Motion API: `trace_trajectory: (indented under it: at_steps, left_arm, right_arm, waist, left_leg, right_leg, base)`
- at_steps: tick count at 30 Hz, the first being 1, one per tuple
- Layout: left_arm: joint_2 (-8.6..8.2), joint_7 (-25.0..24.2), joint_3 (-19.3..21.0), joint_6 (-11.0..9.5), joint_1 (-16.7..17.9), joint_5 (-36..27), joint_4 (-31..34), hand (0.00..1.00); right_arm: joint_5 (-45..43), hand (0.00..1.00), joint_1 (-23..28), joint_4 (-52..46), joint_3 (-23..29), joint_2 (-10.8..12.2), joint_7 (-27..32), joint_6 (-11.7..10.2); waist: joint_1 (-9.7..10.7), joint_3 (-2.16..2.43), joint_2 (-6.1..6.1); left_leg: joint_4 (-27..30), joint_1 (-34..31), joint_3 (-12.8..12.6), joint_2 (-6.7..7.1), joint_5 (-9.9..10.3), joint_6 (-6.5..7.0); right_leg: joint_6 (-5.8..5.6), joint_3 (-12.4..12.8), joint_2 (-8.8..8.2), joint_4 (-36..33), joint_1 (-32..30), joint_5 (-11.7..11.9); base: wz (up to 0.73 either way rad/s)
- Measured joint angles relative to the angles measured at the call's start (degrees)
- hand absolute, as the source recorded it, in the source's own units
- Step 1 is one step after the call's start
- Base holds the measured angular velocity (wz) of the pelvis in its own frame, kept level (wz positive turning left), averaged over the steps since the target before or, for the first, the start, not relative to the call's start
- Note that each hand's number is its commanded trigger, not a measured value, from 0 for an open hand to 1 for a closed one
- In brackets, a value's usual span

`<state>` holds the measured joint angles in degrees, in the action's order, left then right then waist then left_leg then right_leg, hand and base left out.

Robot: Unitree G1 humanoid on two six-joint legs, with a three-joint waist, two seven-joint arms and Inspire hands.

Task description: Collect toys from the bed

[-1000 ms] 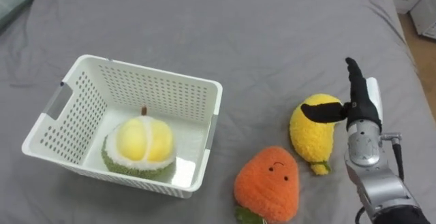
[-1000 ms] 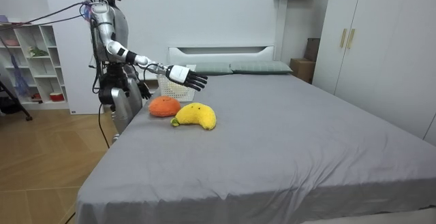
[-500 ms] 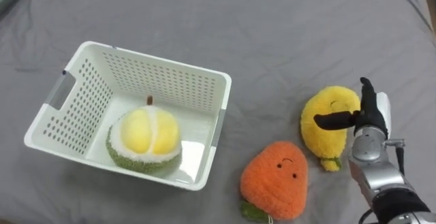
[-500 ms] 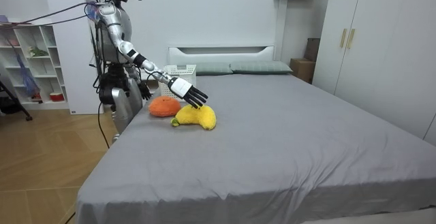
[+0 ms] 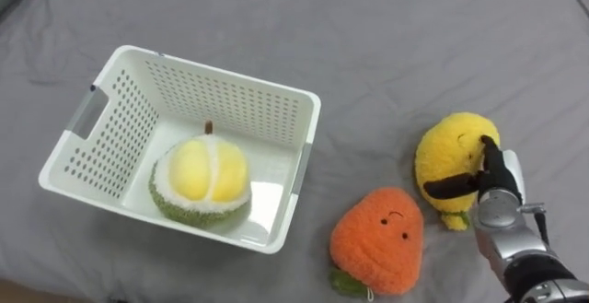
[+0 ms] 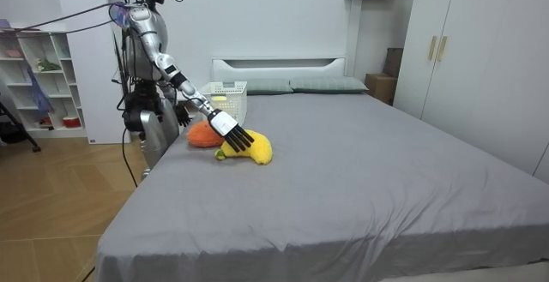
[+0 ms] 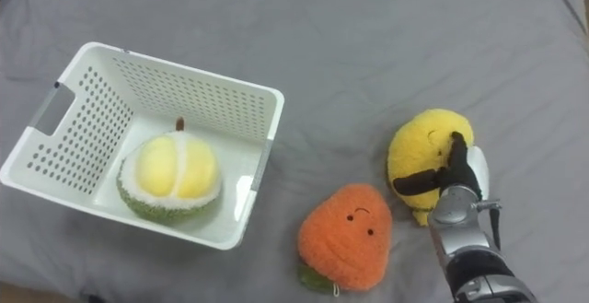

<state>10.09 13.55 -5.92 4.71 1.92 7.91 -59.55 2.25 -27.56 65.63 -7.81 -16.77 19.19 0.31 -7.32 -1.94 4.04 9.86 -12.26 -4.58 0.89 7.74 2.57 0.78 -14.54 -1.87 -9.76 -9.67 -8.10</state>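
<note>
A yellow plush toy (image 5: 449, 152) lies on the grey bed to the right of an orange plush toy (image 5: 379, 243) with a small face. My right hand (image 5: 498, 180) rests on the yellow toy's near right side, fingers straight over its top and thumb laid across its front; it is open. A white perforated basket (image 5: 221, 68) stands to the left and holds a green-and-yellow durian plush (image 5: 201, 179). In the room view I stand at the bed's side, right arm stretched down to the yellow toy (image 6: 255, 148). My left hand (image 6: 181, 112) hangs by my hip.
The grey sheet (image 5: 386, 45) spreads wide and bare beyond the toys. Pillows (image 6: 326, 85) lie at the headboard. A wardrobe (image 6: 480, 51) stands at the room view's right and white shelves (image 6: 43, 72) at its left, behind me.
My right hand has come down from above the bed onto the yellow toy, its thumb now across it. The eye view has shifted a little; basket and toys stay put.
</note>
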Motion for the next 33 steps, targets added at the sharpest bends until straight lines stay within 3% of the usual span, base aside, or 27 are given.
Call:
trace_trajectory:
  at_steps: [12, 19, 20, 21, 22, 26, 33]
  left_arm:
    - [0.02, -0.1, -1.3, -0.2, -0.3, -2.9, -0.2, 0.00]
    - [0.11, 1.0, -3.8, -0.4, -1.3, -3.9, -0.3, 0.00]
    - [0.03, 1.0, -3.8, -0.5, -1.5, -3.9, -0.6, 0.00]
    - [-0.01, 1.0, -3.8, -0.5, -1.8, -3.9, -0.8, 0.00]
    - [-0.08, 1.0, -3.8, -0.5, -2.4, -3.9, -1.3, 0.00]
    - [-0.09, 1.5, -3.8, -1.1, -3.3, -3.9, -1.3, 0.00]
    - [-0.13, 2.0, -3.8, -1.8, -3.5, -4.0, -1.4, 0.00]
  right_arm:
    - [1.7, 0.00, -1.1, 3.7, -0.1, -0.4, -1.2, -0.6]
    - [1.3, 0.00, -2.0, 6.4, -2.2, -0.5, 0.1, -0.6]
    - [1.1, 0.18, -2.9, 7.5, -2.2, -0.6, 0.7, -0.7]
    - [1.2, 0.88, -3.4, 7.9, -2.1, -0.6, 0.9, -0.7]
    - [1.2, 1.00, -3.7, 8.1, -2.1, -0.7, 1.7, -0.7]
    - [0.2, 1.00, -4.7, 8.1, -2.0, -1.7, 5.0, -1.1]
    - [-0.1, 1.00, -4.8, 8.4, -2.0, -3.8, 7.5, -1.5]
  waist:
    - [-0.9, -0.12, -0.18]
    - [-1.0, -0.30, -0.62]
    - [-1.1, -0.30, -0.90]
    - [-1.1, -0.40, -1.11]
    - [-1.1, -0.52, -1.65]
    - [-2.1, -0.42, -2.87]
    - [-2.6, -0.32, -3.14]
  left_leg:
    - [0.1, -0.5, 0.0, 0.06, 0.0, 0.01]
    - [1.0, -1.6, 0.8, 0.02, -0.1, 0.00]
    - [1.1, -2.1, 0.8, -0.01, -0.2, 0.00]
    - [1.1, -2.3, 0.8, -0.01, -0.3, 0.01]
    - [1.4, -2.6, 1.2, 0.03, -0.3, 0.03]
    - [1.3, -4.3, 1.3, 0.01, -0.7, -0.03]
    - [0.8, -5.0, 1.6, -0.10, -1.3, -0.37]
  right_leg:
    - [0.02, 0.0, -0.03, 0.0, -0.6, 0.0]
    - [0.21, -1.3, -0.08, -0.1, -1.0, 0.1]
    - [0.34, -1.4, -0.08, -0.2, -1.4, 0.2]
    - [0.39, -1.4, -0.09, -0.2, -1.5, 0.3]
    - [0.39, -1.5, -0.11, -0.2, -1.6, 0.3]
    - [0.38, -1.8, -0.19, -1.1, -3.7, 0.3]
    - [0.40, -2.5, -0.14, -1.3, -4.6, 0.3]
  base:
    - [0.00]
    - [0.05]
    - [0.00]
    - [0.08]
    - [0.10]
    - [0.02]
    - [0.02]
